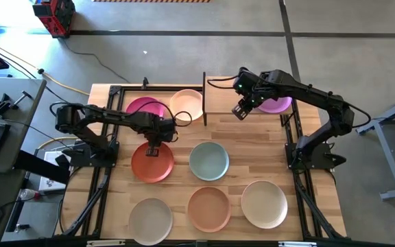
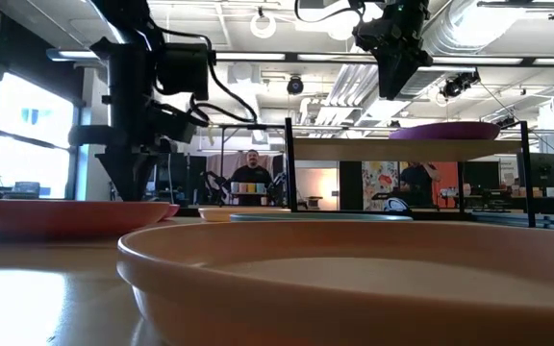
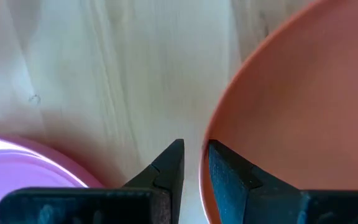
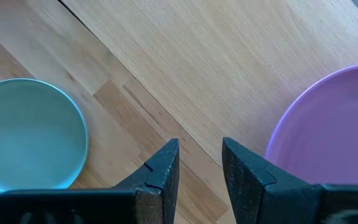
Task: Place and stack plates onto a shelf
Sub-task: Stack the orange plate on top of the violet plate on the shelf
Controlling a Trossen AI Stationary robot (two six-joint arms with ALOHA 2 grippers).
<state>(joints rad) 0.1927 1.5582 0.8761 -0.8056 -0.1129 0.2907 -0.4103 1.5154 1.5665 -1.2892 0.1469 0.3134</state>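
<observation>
An orange-red plate (image 1: 152, 165) lies flat on the table at centre left. My left gripper (image 3: 194, 152) points down over its far rim (image 3: 205, 140), open by a narrow gap. One finger stands outside the rim and one over the plate's inside. I cannot tell whether they touch it. A purple plate (image 1: 277, 105) rests on the shelf (image 1: 225, 99) at the far right. My right gripper (image 4: 201, 155) hangs open above the shelf board (image 4: 229, 62), beside the purple plate (image 4: 328, 130), with nothing between its fingers.
A magenta plate (image 1: 145, 108) and a cream plate (image 1: 187, 103) lie at the far left, next to the shelf. On the table lie a pale teal plate (image 1: 208, 160), a beige plate (image 1: 151, 218), a salmon plate (image 1: 209, 208) and an off-white plate (image 1: 265, 203). A person stands in the room behind (image 2: 251, 173).
</observation>
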